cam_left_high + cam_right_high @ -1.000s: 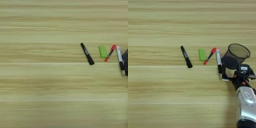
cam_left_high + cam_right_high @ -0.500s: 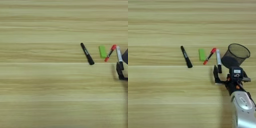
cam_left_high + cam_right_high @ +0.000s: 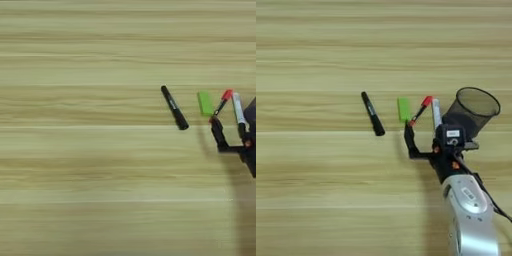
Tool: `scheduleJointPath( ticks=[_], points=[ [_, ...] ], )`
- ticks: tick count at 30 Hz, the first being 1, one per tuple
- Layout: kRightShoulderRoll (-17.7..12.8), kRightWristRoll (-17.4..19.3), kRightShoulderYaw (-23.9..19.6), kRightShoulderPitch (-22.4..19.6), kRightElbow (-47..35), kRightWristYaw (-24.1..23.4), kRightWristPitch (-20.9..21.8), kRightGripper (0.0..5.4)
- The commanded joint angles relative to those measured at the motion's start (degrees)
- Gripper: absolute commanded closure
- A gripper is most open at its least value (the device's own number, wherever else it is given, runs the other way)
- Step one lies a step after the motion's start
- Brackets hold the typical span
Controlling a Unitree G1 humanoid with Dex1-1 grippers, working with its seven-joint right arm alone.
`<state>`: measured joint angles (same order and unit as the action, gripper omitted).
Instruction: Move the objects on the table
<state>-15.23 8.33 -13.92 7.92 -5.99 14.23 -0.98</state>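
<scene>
My right gripper [image 3: 423, 134] sits low over the table [image 3: 316, 190], fingers spread wide: left finger [image 3: 410, 142] juts toward the tip of the red-capped pen [image 3: 421, 109], and the other finger looks hidden behind the wrist block, so I can't place it exactly. Nothing held. The silver-grey marker [image 3: 435, 113] lies between the spread fingers, just right of the pen. Green block [image 3: 403, 109] lies just left of the pen. Black marker [image 3: 372, 113] lies further left, apart, angled. Black mesh pen cup [image 3: 473, 112] stands tilted just right of my wrist, mouth open upward.
</scene>
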Motion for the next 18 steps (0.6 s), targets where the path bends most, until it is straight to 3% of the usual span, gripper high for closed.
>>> scheduleJointPath(
  ticks=[1,8,18],
  points=[
    [-0.54,-1.01,2.03,-5.04,-2.74,-0.23,0.58,0.03],
    [1.13,-2.17,5.97,-10.55,3.09,0.03,1.78,0.03],
    [2.77,-3.14,8.57,-14.46,10.1,0.46,4.08,0.03]
  ],
)
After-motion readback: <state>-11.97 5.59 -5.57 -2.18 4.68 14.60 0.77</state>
